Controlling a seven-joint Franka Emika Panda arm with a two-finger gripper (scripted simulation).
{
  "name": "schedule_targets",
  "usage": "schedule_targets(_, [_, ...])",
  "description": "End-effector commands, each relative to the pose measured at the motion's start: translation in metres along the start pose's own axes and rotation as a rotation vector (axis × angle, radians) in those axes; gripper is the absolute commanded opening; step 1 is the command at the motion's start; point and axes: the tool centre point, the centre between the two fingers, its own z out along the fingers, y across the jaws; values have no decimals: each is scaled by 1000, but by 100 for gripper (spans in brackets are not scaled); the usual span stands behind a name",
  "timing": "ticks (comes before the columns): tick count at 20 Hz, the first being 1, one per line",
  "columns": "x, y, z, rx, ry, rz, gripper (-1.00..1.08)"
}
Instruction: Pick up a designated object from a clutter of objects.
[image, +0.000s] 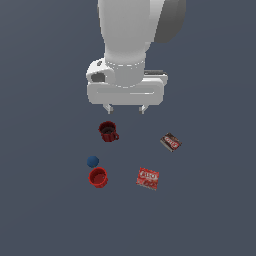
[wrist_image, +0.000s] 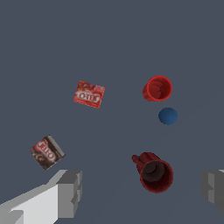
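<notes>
Standing upright, dark red mug (image: 108, 131) apparently points its handle toward the exterior view's right.

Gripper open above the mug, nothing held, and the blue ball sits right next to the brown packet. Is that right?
Not quite. The blue ball sits next to the bright red cup, not the brown packet, which lies apart toward the exterior view's right; that view shows it. The rest holds: the gripper is open and empty above the mug.
</notes>
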Motion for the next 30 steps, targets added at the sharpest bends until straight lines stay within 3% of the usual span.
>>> schedule_targets(1, [0,0,0,0,0,0,28])
schedule_targets(11, [-2,-15,5,7,-12,-12,28])
schedule_targets(16, [-9,-9,28,-19,-59,-35,28])
schedule_targets(22, [-32,8,82,-82,-179,-97,28])
schedule_targets(30, [-91,41,174,-182,-420,-238,28])
